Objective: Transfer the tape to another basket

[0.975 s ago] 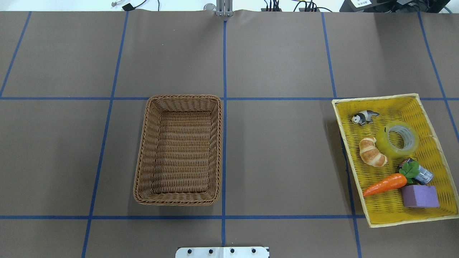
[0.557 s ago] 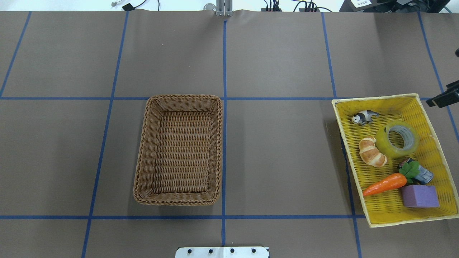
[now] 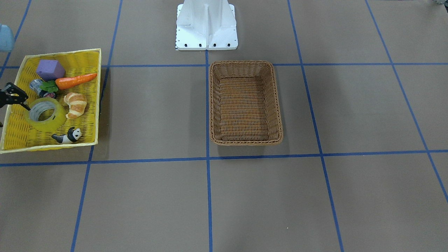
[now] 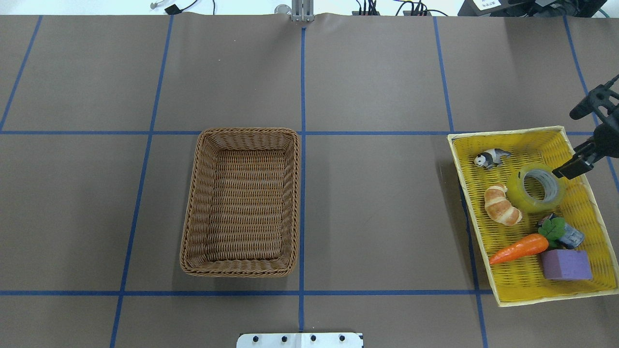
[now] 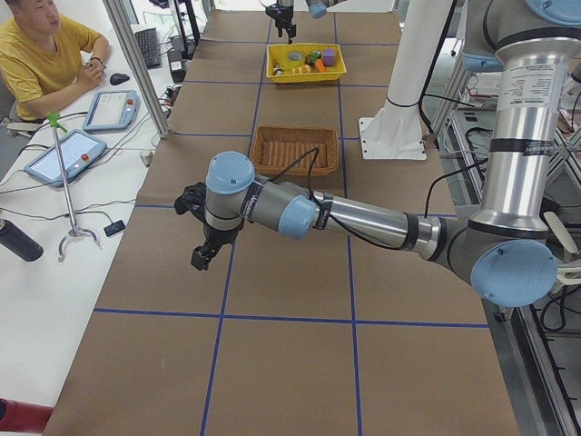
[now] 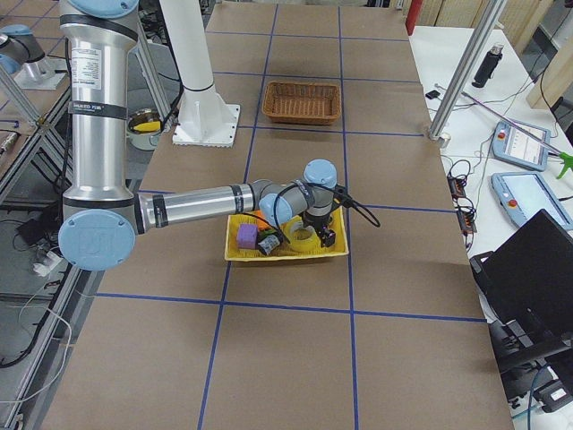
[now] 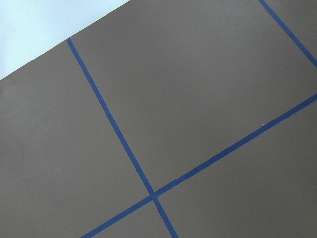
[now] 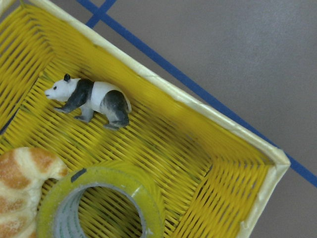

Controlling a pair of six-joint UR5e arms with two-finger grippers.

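Observation:
The yellow tape roll (image 4: pixel 518 194) lies flat in the yellow tray (image 4: pixel 505 132) at the table's right; it also shows in the front view (image 3: pixel 49 124) and in the right wrist view (image 8: pixel 144 197). The brown wicker basket (image 4: pixel 247 131) stands empty near the table's middle, and shows in the front view (image 3: pixel 241 63). My right gripper (image 4: pixel 568 143) is open and empty, and hovers over the tray's far right corner, just beside the tape. It shows at the left edge of the front view (image 3: pixel 15 97). My left gripper (image 5: pixel 201 238) shows only in the exterior left view, well off to the left; it is open.
In the tray with the tape lie a toy panda (image 4: pixel 491 157), a croissant (image 4: pixel 502 205), a carrot (image 4: pixel 517 248), a small dark can (image 4: pixel 573 237) and a purple block (image 4: pixel 566 265). The robot's base plate (image 4: pixel 300 340) is at the near edge.
My right gripper has come in from the right edge and moved over the tray's far right corner toward the tape. The objects have not moved.

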